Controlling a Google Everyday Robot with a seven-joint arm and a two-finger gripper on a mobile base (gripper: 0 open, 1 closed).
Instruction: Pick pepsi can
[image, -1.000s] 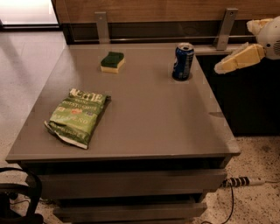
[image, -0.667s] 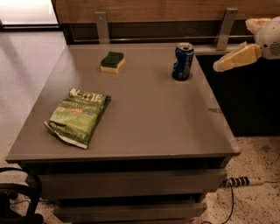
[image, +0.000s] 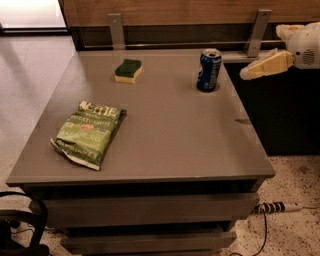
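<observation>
Tabletop, grey, one, bearing three items. Pepsi can, one: dark blue, upright, at the far right corner area. Sponge, one: green over yellow, lying flat at the far middle, well apart from the can. Chip bag, one: green, lying flat at near left. Claw, one: cream-coloured, hovering off the right edge beside the can, not touching it; it is fully open.
</observation>
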